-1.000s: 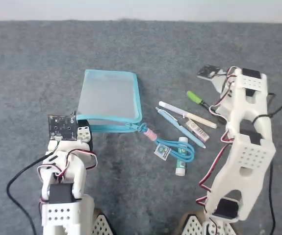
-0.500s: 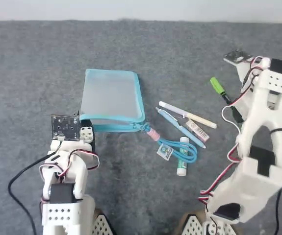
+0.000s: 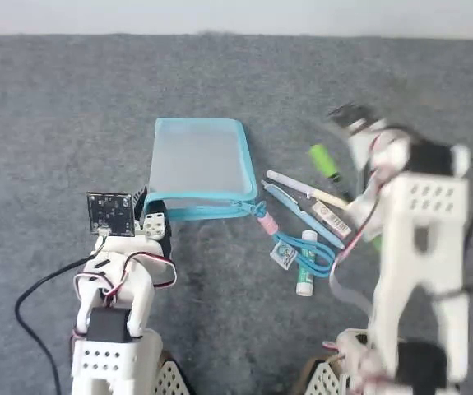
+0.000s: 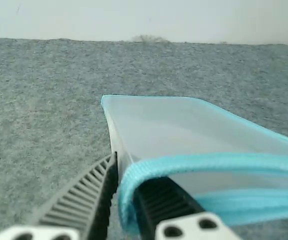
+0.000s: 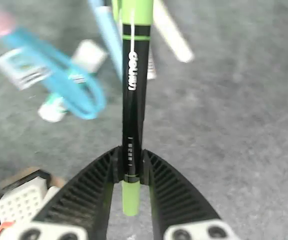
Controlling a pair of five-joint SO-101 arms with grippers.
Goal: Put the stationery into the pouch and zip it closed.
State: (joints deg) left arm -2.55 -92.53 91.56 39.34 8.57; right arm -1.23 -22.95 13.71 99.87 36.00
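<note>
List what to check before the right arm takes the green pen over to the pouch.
1. Grip on green pen by right gripper: ok, shut on the barrel near its end.
2. Hold of left gripper on pouch: ok, shut on its teal edge.
3. Pouch mouth open: ok at the held corner, where the upper lip is lifted off the lower band; full width cannot tell.
4. Position of zipper pull: ok, at the end nearest the loose stationery.
5. Pen's clearance above that stationery: cannot tell.
</note>
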